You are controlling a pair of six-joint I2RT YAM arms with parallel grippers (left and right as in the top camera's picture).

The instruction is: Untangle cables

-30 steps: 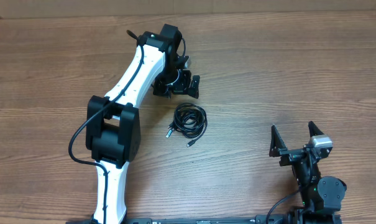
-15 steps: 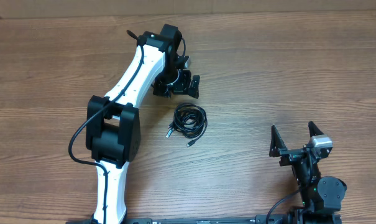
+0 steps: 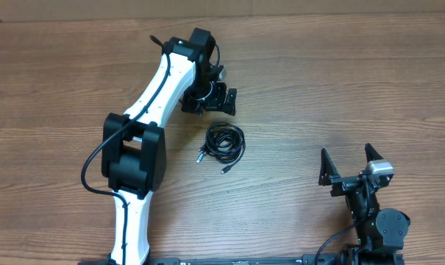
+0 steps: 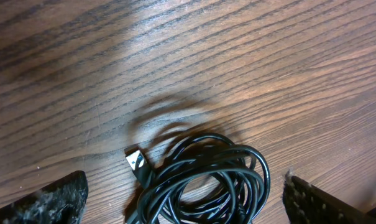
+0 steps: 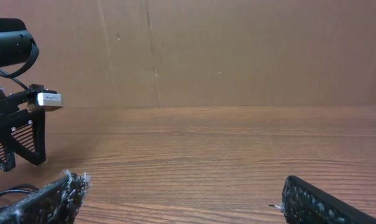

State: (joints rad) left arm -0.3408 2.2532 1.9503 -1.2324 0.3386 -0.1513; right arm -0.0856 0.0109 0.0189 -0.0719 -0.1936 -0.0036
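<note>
The cables (image 3: pixel 224 142) lie on the desk (image 3: pixel 354 81) as one small, loosely wound black coil, roughly midway between the far and near edges and a little left of centre. Two plug ends (image 3: pixel 200 156) stick out of the coil toward the near edge. How many separate cords make up the coil cannot be told from the overhead view.

The left claw (image 3: pixel 209 100) is just beyond the coil on the far-edge side and is released, its jaws spread wide. In the left wrist view the coil (image 4: pixel 203 183) lies on the wood between the two fingers (image 4: pixel 48 199), apart from both, and a silver-tipped plug (image 4: pixel 136 163) points out of it. Nothing is grasped.

The right claw (image 3: pixel 347 166) is near the near right corner of the desk, well apart from the coil. It is also released and grasps nothing. The right wrist view shows bare wood between its fingers (image 5: pixel 315 200).
</note>
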